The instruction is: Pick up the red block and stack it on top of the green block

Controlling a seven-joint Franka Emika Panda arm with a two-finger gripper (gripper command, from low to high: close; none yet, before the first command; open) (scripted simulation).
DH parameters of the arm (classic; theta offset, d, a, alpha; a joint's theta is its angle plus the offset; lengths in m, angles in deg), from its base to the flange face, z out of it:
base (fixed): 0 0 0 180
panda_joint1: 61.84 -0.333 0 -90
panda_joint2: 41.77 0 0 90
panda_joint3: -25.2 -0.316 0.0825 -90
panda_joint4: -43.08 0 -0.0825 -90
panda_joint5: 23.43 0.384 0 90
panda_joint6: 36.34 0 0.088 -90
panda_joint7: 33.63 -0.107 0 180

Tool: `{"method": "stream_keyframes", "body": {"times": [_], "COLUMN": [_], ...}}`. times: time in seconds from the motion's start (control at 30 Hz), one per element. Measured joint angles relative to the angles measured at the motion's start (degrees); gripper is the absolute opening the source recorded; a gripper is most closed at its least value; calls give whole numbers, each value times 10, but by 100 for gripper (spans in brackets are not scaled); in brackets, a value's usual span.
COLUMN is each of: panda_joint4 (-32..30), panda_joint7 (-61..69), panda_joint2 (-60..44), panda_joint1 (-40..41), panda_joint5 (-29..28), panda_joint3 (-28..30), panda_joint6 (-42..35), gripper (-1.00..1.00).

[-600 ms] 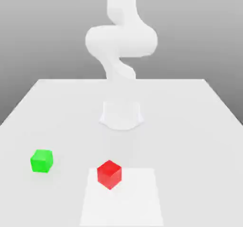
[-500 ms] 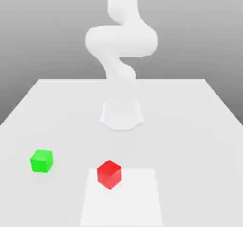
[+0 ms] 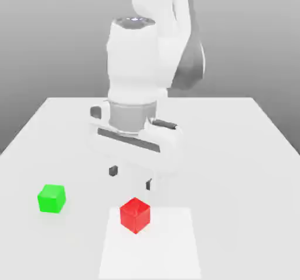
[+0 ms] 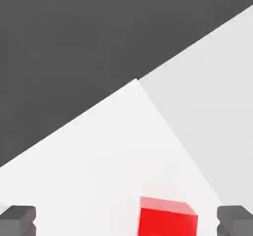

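The red block [image 3: 135, 215] rests on a pale square patch near the table's front edge; in the hand view the red block [image 4: 165, 216] lies between the two dark fingertips. The green block [image 3: 51, 198] sits on the table toward the exterior view's left, well apart from the red one. My gripper [image 3: 130, 177] hangs open just behind and above the red block, its dark fingertips [image 3: 113, 170] spread wide with nothing between them. In the hand view my gripper [image 4: 126, 220] shows both tips far apart.
The white table [image 3: 234, 156] stretches wide around both blocks. A lighter square patch [image 3: 170, 249] marks the front centre. Beyond the table edge [image 4: 74, 57] in the hand view lies dark floor.
The arm has swung forward and down from an upright folded pose, bringing the hand low over the table just behind the red block. Both blocks stay where they were.
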Motion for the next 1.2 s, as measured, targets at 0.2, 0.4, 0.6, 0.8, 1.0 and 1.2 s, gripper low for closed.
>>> {"method": "stream_keyframes", "body": {"times": [0.2,0.4,0.6,0.8,1.0,1.2], "panda_joint4": [7,10,1,-3,18,27], "panda_joint7": [-39,-45,-24,-36,-107,-85], "panda_joint2": [-128,-146,-80,8,43,-56], "panda_joint1": [-16,-24,-16,46,174,196], "panda_joint5": [-40,-47,-17,-9,-34,11], "panda_joint3": [28,38,21,57,159,170], "panda_joint6": [106,123,67,-19,-74,15], "gripper": [0,-100,-100,-100,-100,-100]}}
